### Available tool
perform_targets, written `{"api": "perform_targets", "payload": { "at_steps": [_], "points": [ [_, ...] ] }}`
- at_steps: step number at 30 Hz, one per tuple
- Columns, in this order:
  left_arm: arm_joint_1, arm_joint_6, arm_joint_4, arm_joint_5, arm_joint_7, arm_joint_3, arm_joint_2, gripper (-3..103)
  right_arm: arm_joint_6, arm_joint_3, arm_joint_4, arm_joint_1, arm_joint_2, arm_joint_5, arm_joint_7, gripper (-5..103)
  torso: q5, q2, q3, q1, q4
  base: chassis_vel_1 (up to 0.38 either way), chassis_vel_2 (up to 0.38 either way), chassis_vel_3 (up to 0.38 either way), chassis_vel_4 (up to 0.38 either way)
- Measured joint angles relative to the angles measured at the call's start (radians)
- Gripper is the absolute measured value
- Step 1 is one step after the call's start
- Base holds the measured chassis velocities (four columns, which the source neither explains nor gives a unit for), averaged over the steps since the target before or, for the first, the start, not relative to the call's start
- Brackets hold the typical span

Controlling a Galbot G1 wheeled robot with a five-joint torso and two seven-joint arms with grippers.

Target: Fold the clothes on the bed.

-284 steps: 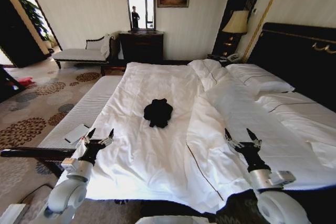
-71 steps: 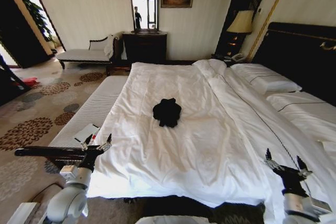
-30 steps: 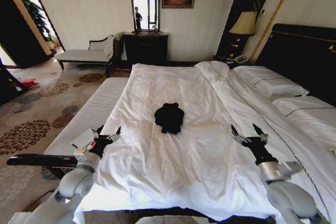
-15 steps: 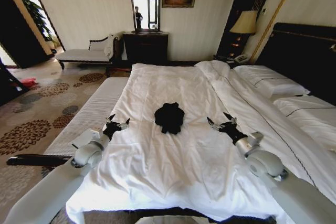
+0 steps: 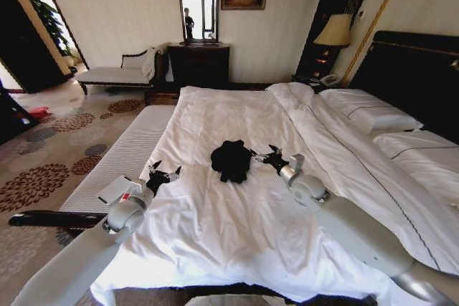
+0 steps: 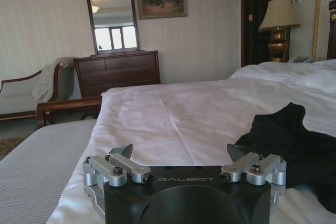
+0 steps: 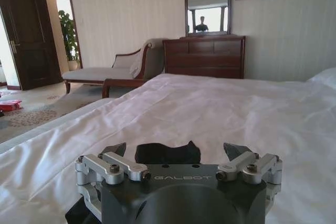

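The clothes (image 5: 231, 159) are a small crumpled black heap on the white duvet in the middle of the bed (image 5: 237, 213). My right gripper (image 5: 262, 153) is open, stretched out low over the duvet right beside the heap's right edge. In the right wrist view the clothes (image 7: 157, 153) lie just beyond the open right gripper (image 7: 175, 150), roughly between its fingers. My left gripper (image 5: 166, 170) is open near the bed's left edge, well apart from the heap. The left wrist view has the left gripper (image 6: 181, 151) open over bare duvet, with the clothes (image 6: 294, 140) off to one side.
A pale striped bench (image 5: 122, 152) runs along the bed's left side, with a white card (image 5: 115, 189) on it. Pillows (image 5: 369, 116) and a dark headboard (image 5: 409, 77) are at the right. A dresser (image 5: 197, 62), a chaise (image 5: 115, 73) and a lamp (image 5: 330, 32) stand by the far wall.
My right arm has reached forward and swung left across the duvet up to the clothes' right side. The left gripper has edged forward slightly. The clothes have not moved.
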Motion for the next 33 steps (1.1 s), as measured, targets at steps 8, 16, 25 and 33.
{"api": "perform_targets", "payload": {
  "at_steps": [8, 16, 25, 33],
  "points": [
    [0.015, -0.001, -0.010, 0.002, -0.003, -0.017, -0.009, 100, -0.029, -0.084, -0.153, 0.106, 0.067, 0.113, 0.008, 100, -0.0001, 0.000, 0.000, 0.000, -0.0007, 0.000, 0.000, 0.000, 0.000],
    [0.011, -0.001, -0.011, 0.012, -0.008, 0.001, -0.025, 100, -0.033, -0.129, -0.286, 0.218, 0.129, 0.181, 0.000, 100, -0.0002, 0.000, 0.000, 0.000, -0.0002, 0.000, 0.000, 0.000, 0.000],
    [0.003, -0.001, -0.009, 0.016, -0.008, 0.025, -0.036, 100, -0.033, -0.174, -0.461, 0.289, 0.178, 0.189, -0.029, 100, 0.0000, 0.000, 0.000, 0.000, -0.0006, 0.000, 0.000, 0.000, 0.000],
    [0.002, -0.002, -0.008, 0.019, -0.007, 0.030, -0.037, 100, -0.032, -0.181, -0.547, 0.309, 0.231, 0.208, -0.028, 100, 0.0001, 0.000, 0.000, 0.000, -0.0006, 0.000, 0.000, 0.000, 0.000]
  ]
}}
